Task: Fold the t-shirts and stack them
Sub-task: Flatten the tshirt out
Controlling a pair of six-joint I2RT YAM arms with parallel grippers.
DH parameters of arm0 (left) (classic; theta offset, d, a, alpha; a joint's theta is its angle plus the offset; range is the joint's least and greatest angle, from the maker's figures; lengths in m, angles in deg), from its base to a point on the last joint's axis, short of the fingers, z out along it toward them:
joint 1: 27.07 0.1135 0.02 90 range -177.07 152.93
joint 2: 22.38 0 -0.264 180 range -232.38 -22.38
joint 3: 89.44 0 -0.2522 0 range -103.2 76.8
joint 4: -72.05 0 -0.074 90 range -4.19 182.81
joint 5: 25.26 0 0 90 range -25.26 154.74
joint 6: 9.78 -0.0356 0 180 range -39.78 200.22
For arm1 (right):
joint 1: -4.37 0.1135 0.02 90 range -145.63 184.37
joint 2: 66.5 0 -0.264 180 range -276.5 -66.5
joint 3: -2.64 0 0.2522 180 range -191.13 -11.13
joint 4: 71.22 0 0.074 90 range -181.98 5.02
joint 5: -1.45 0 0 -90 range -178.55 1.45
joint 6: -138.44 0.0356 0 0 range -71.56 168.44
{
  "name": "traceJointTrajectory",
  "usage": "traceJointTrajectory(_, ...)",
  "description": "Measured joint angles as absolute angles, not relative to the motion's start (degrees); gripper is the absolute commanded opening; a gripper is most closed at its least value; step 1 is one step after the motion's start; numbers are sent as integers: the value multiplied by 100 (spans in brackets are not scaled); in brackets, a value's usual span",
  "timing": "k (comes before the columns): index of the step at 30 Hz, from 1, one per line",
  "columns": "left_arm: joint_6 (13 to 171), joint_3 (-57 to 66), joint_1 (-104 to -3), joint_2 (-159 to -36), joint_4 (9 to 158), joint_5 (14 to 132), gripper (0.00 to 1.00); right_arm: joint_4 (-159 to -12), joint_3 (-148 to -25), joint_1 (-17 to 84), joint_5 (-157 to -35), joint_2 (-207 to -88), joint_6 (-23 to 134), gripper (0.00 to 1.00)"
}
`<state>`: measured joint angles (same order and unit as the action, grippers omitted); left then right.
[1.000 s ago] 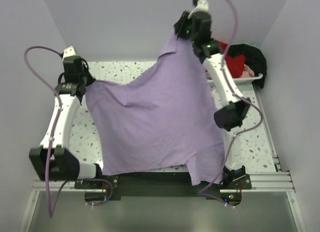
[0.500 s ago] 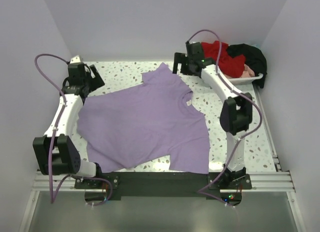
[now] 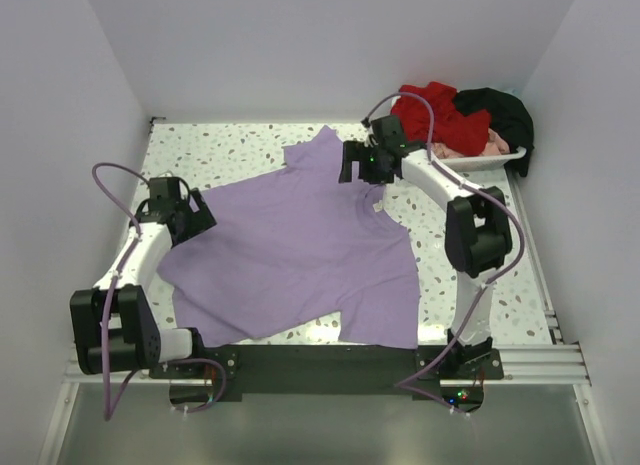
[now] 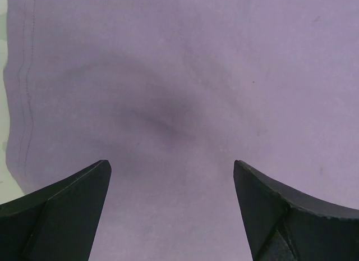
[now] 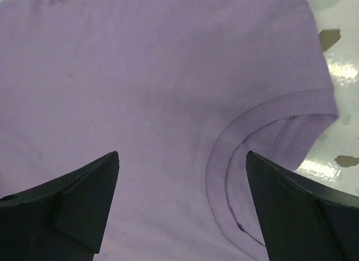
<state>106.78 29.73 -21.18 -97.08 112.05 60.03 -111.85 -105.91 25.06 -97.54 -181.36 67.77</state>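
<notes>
At the left side of the speckled tabletop (image 3: 200, 145), the left hand (image 3: 197, 221) sits low over the hem end of the lavender t-shirt (image 3: 300, 255). Its wrist view shows the left hand (image 4: 171, 165) released, fingers spread wide with only flat cloth and a soft shadow between them. Whether the tips touch the cloth cannot be told. The stitched hem (image 4: 25, 76) runs down the left edge of that view, with a sliver of tabletop (image 4: 4, 185) beyond it.

The lavender t-shirt (image 4: 185, 76) lies spread open, one layer thick, across the middle of the tabletop. Its long axis runs left to right, slightly slanted. The hem (image 3: 168, 270) points left and the collar (image 3: 375, 193) points right. One short sleeve (image 3: 312, 150) reaches toward the far wall. The other sleeve (image 3: 388, 323) lies at the near edge, against the black rail. The cloth is plain and matte, with a few shallow wrinkles and a ribbed neckband.

Right of centre, the right hand (image 3: 352, 165) hovers at the shoulder, just beside the collar. From its wrist, the right hand (image 5: 182, 154) is also released, fingers far apart and gripping nothing. The collar (image 5: 224, 154) curves between them over the lavender t-shirt (image 5: 140, 76), and bare tabletop (image 5: 336, 64) shows at the right.

Far right, in the back corner, a white tray (image 3: 500, 161) holds a heap: a red t-shirt (image 3: 440, 115), a black t-shirt (image 3: 500, 113) and a bit of pale pink cloth (image 3: 495, 143), all crumpled together, well apart from the spread shirt.
</notes>
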Motion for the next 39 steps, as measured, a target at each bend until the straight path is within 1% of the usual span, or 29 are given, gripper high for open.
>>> traceJointTrajectory(6, 10663, 3070, -2057, -9970, 10940, 5975, 96, -11325, -10425, 2543, -9862, -18466, 6572, 98)
traceJointTrajectory(18, 10499, 3076, -1996, -11137, 10374, 5957, 96, -11323, -10678, 2460, -10034, -19105, 6487, 98)
traceJointTrajectory(27, 10084, 2123, -1996, -12112, 9961, 6204, 95, -11428, -11242, 1937, -10152, -19485, 6574, 98)
traceJointTrajectory(39, 9682, 104, -2083, -13716, 9834, 6838, 95, -11996, -12156, 1782, -10028, -19981, 6550, 98)
